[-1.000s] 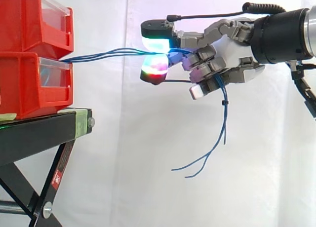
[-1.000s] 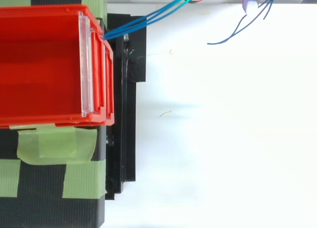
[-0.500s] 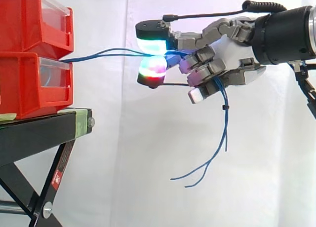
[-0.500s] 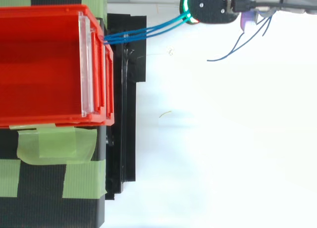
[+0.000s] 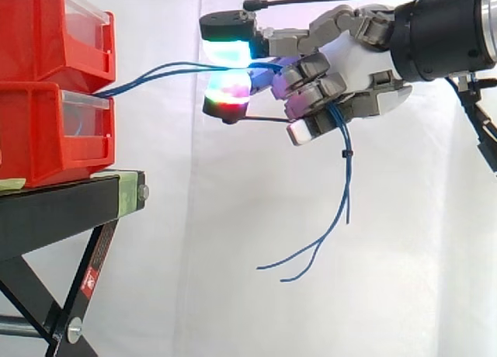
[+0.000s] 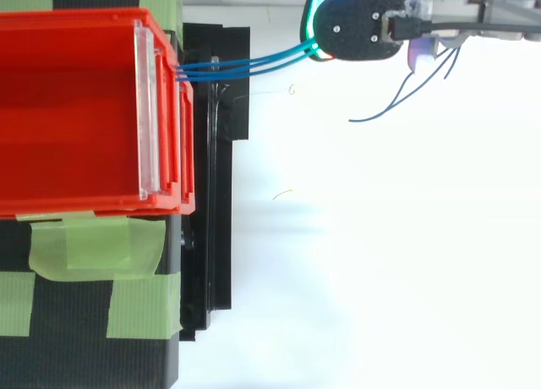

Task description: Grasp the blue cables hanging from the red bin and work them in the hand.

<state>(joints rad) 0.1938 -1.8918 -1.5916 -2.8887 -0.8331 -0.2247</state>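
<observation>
Thin blue cables (image 5: 167, 70) run from the lower red bin (image 5: 46, 132) rightward to my hand (image 5: 342, 66), which floats right of the bins at the height of the upper bin. Two glowing fingertips (image 5: 227, 95) pinch the cables from above and below, and the other fingers curl round them nearer the palm. The loose ends (image 5: 330, 225) dangle below the hand and curve left. From above, the cables (image 6: 245, 65) leave the bin's front corner and reach the hand (image 6: 359, 25) at the top edge.
Two red bins are stacked on a black stand (image 5: 70, 206) with green tape (image 6: 93, 245) on its top. The upper bin (image 6: 76, 110) lies open seen from above. A white curtain hangs behind.
The hand has moved up and a little left, toward the bins, carrying the cables. In the top view it has come further into view from the top edge. The cables between bin and hand slope more.
</observation>
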